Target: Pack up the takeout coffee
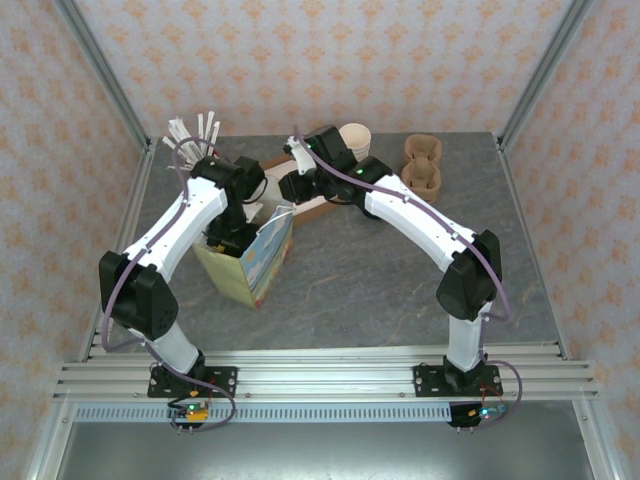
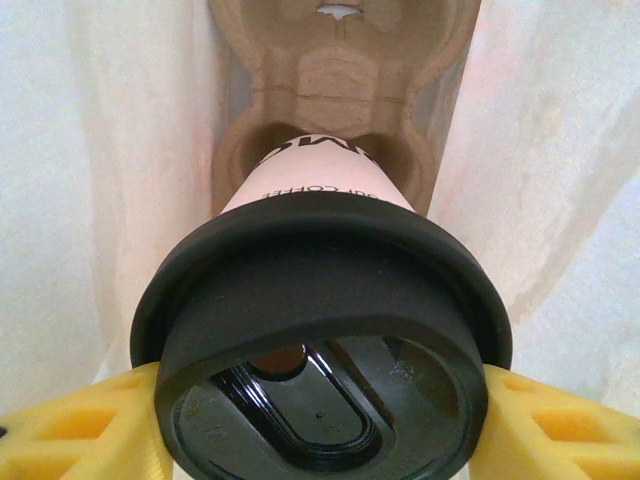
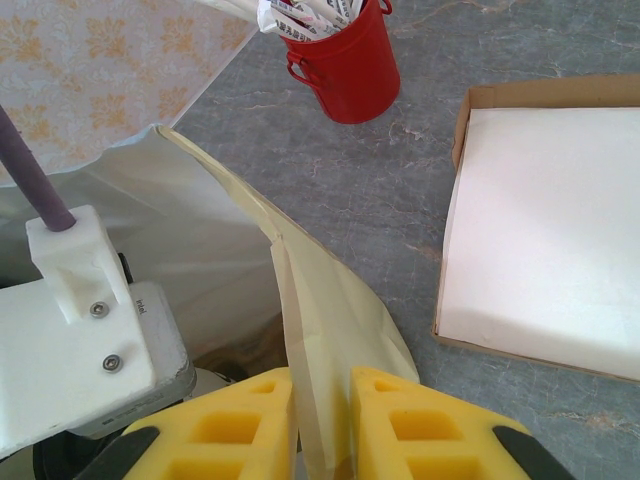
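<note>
The takeout coffee (image 2: 320, 330), a cream paper cup under a round black lid, sits between the yellow fingers (image 2: 70, 430) of my left gripper (image 2: 320, 440), which is shut on it at the lid. The cup's base points into a pocket of a brown cardboard carrier (image 2: 340, 80) lying inside the paper bag (image 1: 255, 262). White bag walls rise on both sides. In the top view my left gripper (image 1: 232, 235) reaches down into the bag's mouth. My right gripper (image 3: 322, 420) is shut on the bag's folded top edge (image 3: 330, 320) and holds that edge out.
A red bucket (image 3: 345, 65) of packets stands behind the bag. A shallow cardboard box (image 3: 550, 230) lined with white paper lies to the right. Cream cups (image 1: 354, 138) and spare cardboard carriers (image 1: 422, 165) stand at the back of the grey table.
</note>
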Controlling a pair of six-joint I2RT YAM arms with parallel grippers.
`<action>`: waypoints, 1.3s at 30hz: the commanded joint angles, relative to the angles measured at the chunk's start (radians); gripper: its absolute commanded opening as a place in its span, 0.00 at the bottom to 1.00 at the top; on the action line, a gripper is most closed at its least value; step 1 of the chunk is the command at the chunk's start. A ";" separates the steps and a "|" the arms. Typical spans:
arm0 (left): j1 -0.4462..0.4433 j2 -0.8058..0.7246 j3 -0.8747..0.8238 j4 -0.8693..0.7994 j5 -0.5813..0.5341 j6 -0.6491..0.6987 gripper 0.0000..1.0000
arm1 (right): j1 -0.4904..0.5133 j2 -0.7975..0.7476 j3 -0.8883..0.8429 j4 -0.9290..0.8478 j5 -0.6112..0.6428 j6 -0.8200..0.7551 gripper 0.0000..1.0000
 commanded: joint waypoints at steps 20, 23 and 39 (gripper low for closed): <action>0.010 0.038 -0.045 0.055 0.004 0.009 0.30 | 0.011 0.017 0.007 -0.048 0.023 -0.006 0.21; 0.010 0.047 -0.052 0.063 0.003 0.011 0.30 | 0.011 0.017 0.007 -0.048 0.023 -0.008 0.21; 0.014 0.095 -0.081 0.098 -0.007 0.019 0.30 | 0.012 0.023 0.014 -0.047 0.017 -0.006 0.21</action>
